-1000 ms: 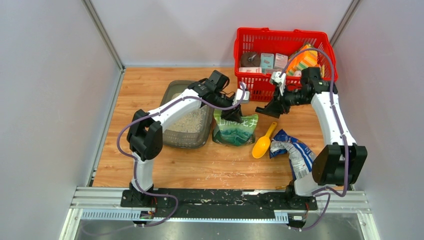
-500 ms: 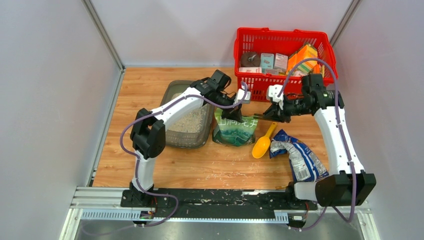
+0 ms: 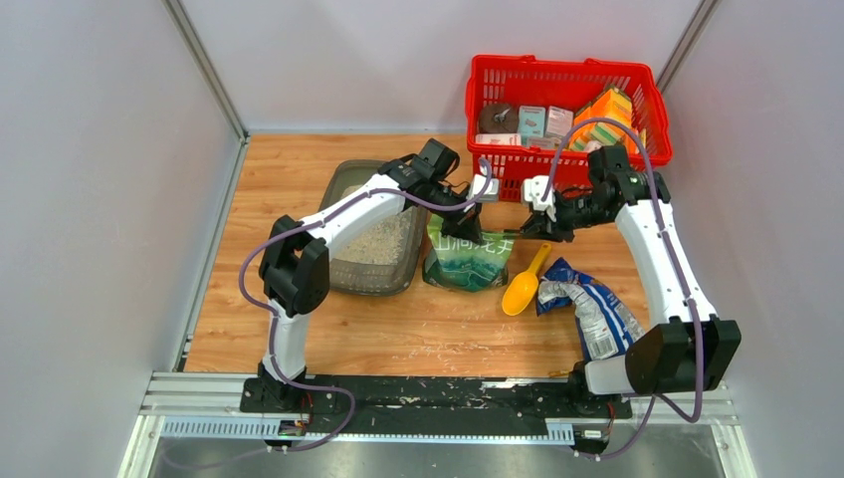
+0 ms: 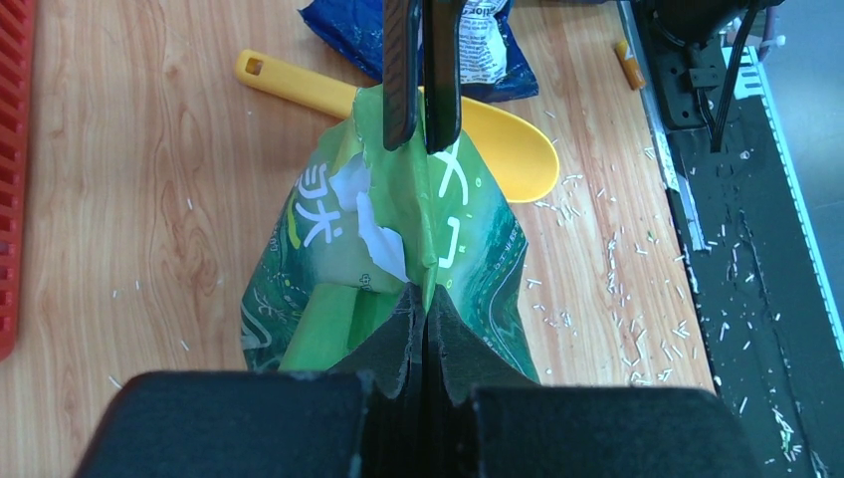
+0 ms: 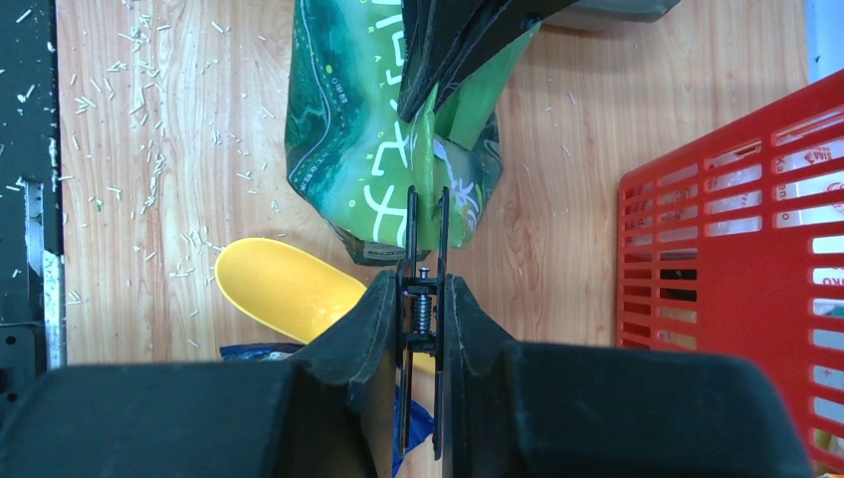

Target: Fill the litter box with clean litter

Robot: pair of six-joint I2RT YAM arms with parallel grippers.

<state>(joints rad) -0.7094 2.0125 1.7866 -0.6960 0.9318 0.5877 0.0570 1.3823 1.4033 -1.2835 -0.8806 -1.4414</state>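
Leftmost on the wooden tabletop [image 3: 428, 334] sits the dark grey translucent plastic litter box [image 3: 383, 281], a shallow rounded rectangle with a wide rim, partly crossed by the left arm. Its floor is covered by a layer of pale beige-white granular litter [image 3: 383, 244], thicker towards the near end.

Just beside its right wall stands a green plastic bag with white printed characters [image 3: 468, 261], upright, its top edge pulled into a ridge. The left gripper [image 4: 422, 299] is pinched tight on the left end of that ridge, fingers pressed together with the film between them. The right gripper [image 5: 427, 209] straddles the other end; its fingers stand a thin slit apart with the bag's edge in the slit, and whether they press on it I cannot tell. What the bag holds is hidden.

Right of the bag lies a yellow plastic scoop [image 3: 523, 291], bowl towards the near edge. Beside it is a crumpled blue and white foil bag [image 3: 597, 314], lying flat. At the far right corner stands a red mesh shopping basket [image 3: 557, 62] holding small boxes and an orange packet. Pale slivers [image 4: 617, 289] are scattered over the wood.

The litter box's long axis runs from the near edge towards the back wall.
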